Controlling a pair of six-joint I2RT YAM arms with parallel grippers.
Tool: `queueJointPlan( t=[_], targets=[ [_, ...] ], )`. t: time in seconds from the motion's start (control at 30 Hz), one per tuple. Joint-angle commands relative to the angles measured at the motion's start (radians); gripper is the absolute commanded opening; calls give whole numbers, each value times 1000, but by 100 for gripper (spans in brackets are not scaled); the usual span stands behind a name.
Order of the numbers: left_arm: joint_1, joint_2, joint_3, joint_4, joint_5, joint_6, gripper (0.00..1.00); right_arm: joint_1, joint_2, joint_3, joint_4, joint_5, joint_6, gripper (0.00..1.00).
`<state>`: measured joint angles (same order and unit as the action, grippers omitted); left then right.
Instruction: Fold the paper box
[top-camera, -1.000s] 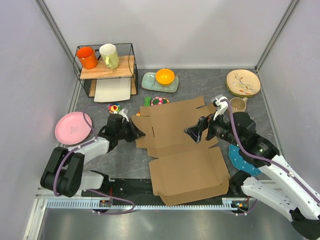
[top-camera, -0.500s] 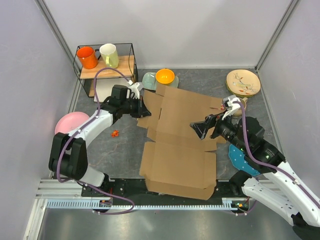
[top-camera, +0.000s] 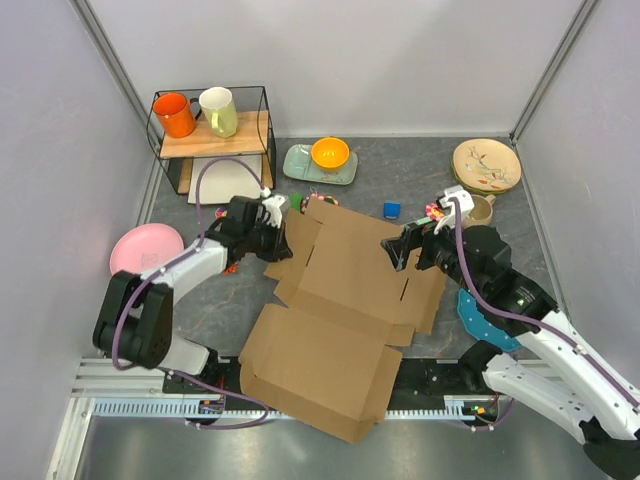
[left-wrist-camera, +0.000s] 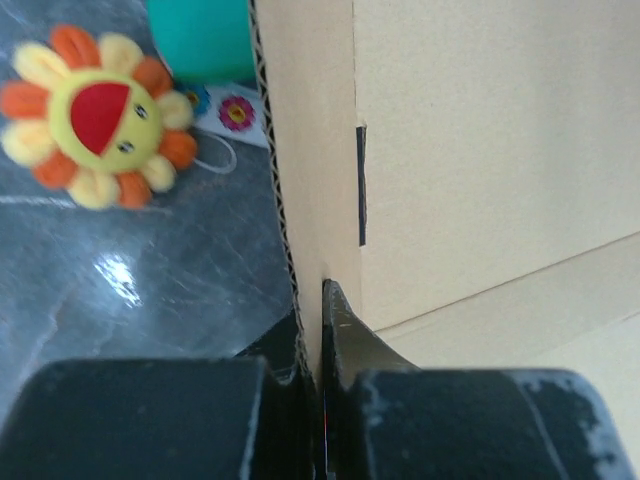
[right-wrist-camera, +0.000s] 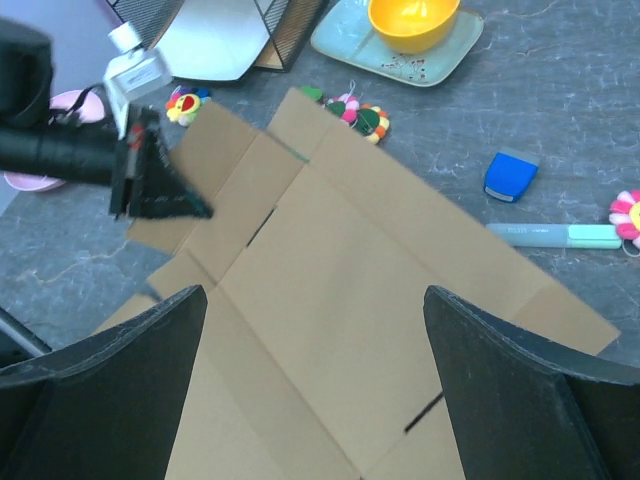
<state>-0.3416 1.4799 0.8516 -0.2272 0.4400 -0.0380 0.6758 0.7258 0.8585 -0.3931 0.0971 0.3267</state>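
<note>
paper box (top-camera: 345, 275) edge pinched in left end effector (top-camera: 279, 234)

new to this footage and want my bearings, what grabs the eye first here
A big unfolded cardboard box sprawls flat across the middle of the table, reaching its near edge. The left gripper pinches the sheet's left edge, while the right gripper hovers wide open above its right side. Behind, an orange bowl on a pale green tray, and a pink plate at far left, add colour.
</note>
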Motion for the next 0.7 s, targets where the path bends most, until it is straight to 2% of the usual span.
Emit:
queueJointPlan(
  t=[0.0,0.1,0.2,0.43,0.6,0.67],
  targets=[
    [-51,-190,-230,422,-93,-66,2,1,76,28,63,15,-37,98],
    [-85,-297,-363,639,-162,-71,2,-1,144,60,57,-11,-64,98],
    [-126,-360,-446,790,-245,-50,2,-1,216,105,36,3,-104,98],
    [-229,-375,-586,1001,-421,-33,2,-1,337,229,-6,35,-195,98],
    [-298,-337,-640,1069,-561,-17,2,1,440,339,-27,90,-282,98],
    [-306,-325,-654,1114,-575,-39,2,1,474,372,-24,125,-310,98]
  ],
)
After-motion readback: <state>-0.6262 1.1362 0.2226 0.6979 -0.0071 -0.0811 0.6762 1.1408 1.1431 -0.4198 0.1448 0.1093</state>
